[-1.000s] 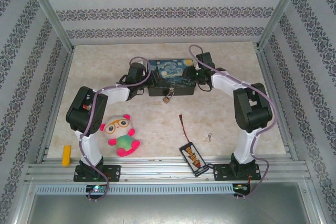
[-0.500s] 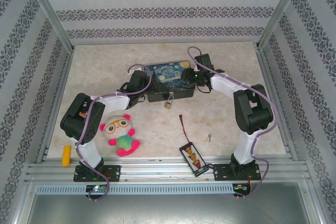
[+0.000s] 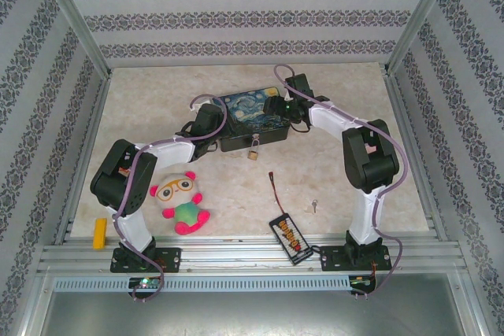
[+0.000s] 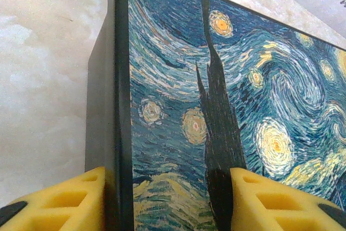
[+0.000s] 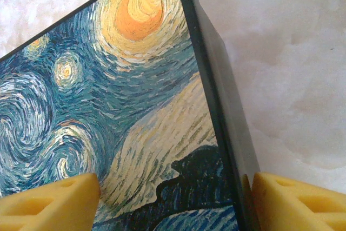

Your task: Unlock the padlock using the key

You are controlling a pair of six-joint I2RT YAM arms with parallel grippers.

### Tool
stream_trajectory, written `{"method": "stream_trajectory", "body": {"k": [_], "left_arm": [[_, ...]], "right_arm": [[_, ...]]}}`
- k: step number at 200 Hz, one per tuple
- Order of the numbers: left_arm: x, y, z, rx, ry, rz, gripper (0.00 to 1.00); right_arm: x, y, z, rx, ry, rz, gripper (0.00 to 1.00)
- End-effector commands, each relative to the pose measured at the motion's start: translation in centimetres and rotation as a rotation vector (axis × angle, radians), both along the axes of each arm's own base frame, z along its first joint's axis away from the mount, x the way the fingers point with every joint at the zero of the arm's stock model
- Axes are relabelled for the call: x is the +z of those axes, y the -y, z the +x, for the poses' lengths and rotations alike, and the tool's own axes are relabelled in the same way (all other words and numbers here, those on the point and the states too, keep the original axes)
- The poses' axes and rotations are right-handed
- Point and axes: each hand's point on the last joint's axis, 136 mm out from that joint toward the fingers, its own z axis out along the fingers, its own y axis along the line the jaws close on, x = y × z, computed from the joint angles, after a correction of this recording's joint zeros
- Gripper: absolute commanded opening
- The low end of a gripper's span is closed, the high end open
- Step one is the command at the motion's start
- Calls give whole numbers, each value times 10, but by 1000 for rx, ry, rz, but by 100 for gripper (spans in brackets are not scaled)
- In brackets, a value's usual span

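The small brass padlock (image 3: 253, 149) hangs from the front clasp of the painted tin box (image 3: 248, 112) at the back of the table. The tiny silvery key (image 3: 314, 205) lies alone on the tabletop, nearer the right arm's base and far from both grippers. My left gripper (image 3: 211, 125) straddles the box's left edge (image 4: 116, 106), one yellow pad on the black side wall and the other on the lid. My right gripper (image 3: 276, 108) stands open over the right part of the lid (image 5: 108, 106), its fingers (image 5: 292, 204) either side of that edge.
A plush toy (image 3: 181, 202) sits in front of the left arm. A yellow block (image 3: 100, 232) lies at the near left edge. A red-and-black wire with a black connector board (image 3: 289, 238) lies near the front middle. Metal posts and patterned walls enclose the table.
The right gripper has moved left over the lid and its jaws have widened. The box has turned slightly and the left arm has shifted a little.
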Motion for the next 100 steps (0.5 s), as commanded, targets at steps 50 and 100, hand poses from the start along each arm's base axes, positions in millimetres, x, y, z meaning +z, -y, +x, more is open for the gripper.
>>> {"method": "stream_trajectory", "body": {"k": [50, 100], "left_arm": [[28, 15, 7, -104, 50, 7, 49], [41, 9, 7, -100, 75, 26, 62]], "right_arm": [[-16, -65, -42, 164, -122, 107, 73], [-6, -45, -36, 143, -91, 31, 86]]}}
